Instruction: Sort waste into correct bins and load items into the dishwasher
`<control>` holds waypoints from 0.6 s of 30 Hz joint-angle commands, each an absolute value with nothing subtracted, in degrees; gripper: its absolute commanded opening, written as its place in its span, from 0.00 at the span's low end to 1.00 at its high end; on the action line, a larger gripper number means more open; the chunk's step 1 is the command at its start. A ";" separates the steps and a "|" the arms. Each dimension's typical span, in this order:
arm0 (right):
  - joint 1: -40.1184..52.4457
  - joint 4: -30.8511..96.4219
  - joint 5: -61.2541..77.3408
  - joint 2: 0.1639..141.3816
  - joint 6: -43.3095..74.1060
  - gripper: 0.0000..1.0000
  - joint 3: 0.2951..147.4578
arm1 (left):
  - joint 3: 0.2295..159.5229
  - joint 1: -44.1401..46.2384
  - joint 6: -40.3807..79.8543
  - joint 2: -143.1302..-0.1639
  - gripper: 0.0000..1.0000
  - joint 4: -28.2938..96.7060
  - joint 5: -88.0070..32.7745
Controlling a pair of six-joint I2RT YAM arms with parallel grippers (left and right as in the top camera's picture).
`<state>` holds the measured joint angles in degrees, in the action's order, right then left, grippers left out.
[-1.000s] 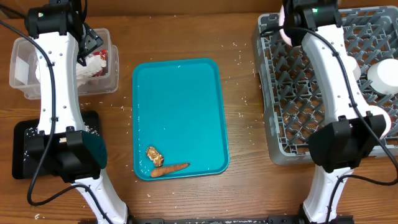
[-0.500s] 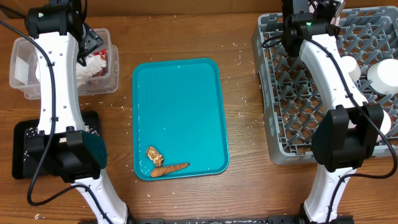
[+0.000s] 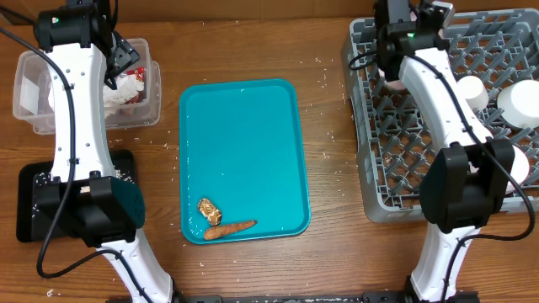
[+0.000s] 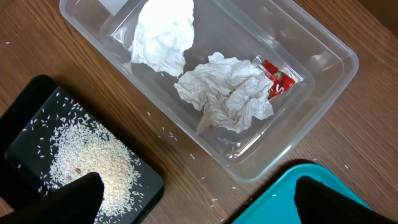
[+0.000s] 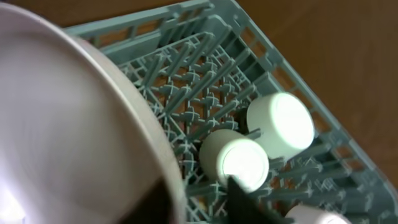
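My right gripper (image 3: 392, 78) is opening at the rim of a pinkish-white dish (image 3: 393, 86) that is tilted over the back left of the grey dish rack (image 3: 404, 160). In the right wrist view the dish (image 5: 74, 124) fills the left side over the rack (image 5: 205, 81). My left gripper (image 3: 126, 57) is open and empty above the clear tub (image 3: 143, 114). The tub (image 4: 323, 46) holds crumpled white tissue (image 4: 227, 93) and a red-and-white wrapper (image 4: 278, 78). The black tray (image 4: 146, 179) holds rice (image 4: 93, 158). A carrot piece (image 3: 232, 228) and a brown lump (image 3: 209, 210) lie on the teal tray (image 3: 244, 143).
Two white cups (image 3: 472, 89) (image 3: 518, 103) stand upside down in the rack's right part, and a white dish (image 3: 524, 166) shows at its right edge. The black tray (image 3: 29, 202) sits front left under my left arm. Loose rice grains dot the wooden table.
My right gripper has turned and carried the dish from the rack's back left corner forward and lower over the rack. The left arm has not moved.
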<state>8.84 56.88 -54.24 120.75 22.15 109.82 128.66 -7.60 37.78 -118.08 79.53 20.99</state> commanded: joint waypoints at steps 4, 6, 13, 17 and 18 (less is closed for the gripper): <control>13.15 60.53 -43.46 115.31 22.81 1.00 112.18 | 129.14 -7.49 38.37 -116.90 1.00 79.48 20.69; 13.69 60.58 -36.95 112.75 22.79 1.00 112.31 | 129.14 -7.49 38.37 -116.90 1.00 79.48 20.69; 14.57 61.67 4.14 102.56 22.70 1.00 112.33 | 129.14 -7.49 38.37 -116.90 1.00 79.48 20.69; 14.92 63.07 26.85 101.10 21.85 1.00 112.31 | 129.14 -7.49 38.37 -116.90 1.00 79.48 20.69; 15.46 63.75 29.06 101.16 21.85 1.00 111.98 | 129.14 -7.49 38.37 -116.90 1.00 79.48 20.69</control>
